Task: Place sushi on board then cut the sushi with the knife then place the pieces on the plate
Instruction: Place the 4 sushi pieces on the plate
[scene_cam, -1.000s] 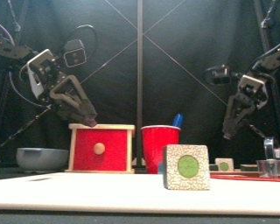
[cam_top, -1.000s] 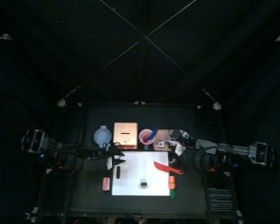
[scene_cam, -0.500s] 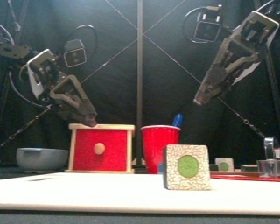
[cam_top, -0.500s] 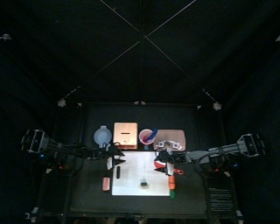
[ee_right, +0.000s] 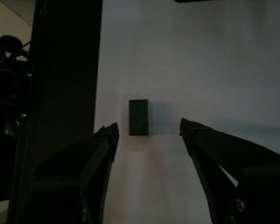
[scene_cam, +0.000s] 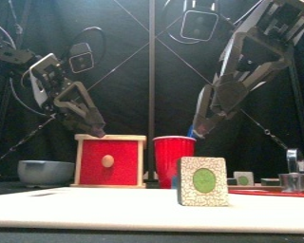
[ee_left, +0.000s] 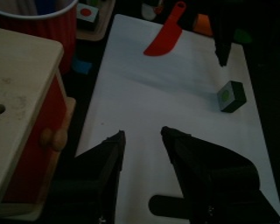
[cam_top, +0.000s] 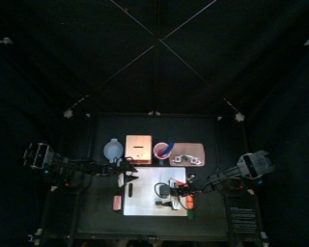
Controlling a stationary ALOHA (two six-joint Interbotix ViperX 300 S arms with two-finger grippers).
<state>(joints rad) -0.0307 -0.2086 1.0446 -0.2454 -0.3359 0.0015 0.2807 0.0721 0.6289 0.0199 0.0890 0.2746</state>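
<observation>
One dark green sushi piece [scene_cam: 203, 180] stands on the white board [cam_top: 144, 198], with its green-and-white face toward the front. My right gripper [ee_right: 149, 133] hangs open above it, and the piece [ee_right: 139, 118] shows between the two jaws, untouched. In the front view the right gripper [scene_cam: 199, 123] is a little above the piece. A red toy knife [ee_left: 166, 39] lies on the board's far side, beyond the sushi piece [ee_left: 233, 94]. My left gripper [ee_left: 143, 144] hovers open and empty over the board's left part, near the wooden box [scene_cam: 110, 161].
A red cup [scene_cam: 174, 159] holding a blue knife [scene_cam: 190, 131] stands behind the board, next to the box. A blue-grey bowl [scene_cam: 45, 171] sits at the far left. A pink tray [scene_cam: 262, 192] and a metal cutter [scene_cam: 294, 180] are at the right.
The right arm has swung in from the right side over the board and come down above the sushi piece. The left arm has not moved.
</observation>
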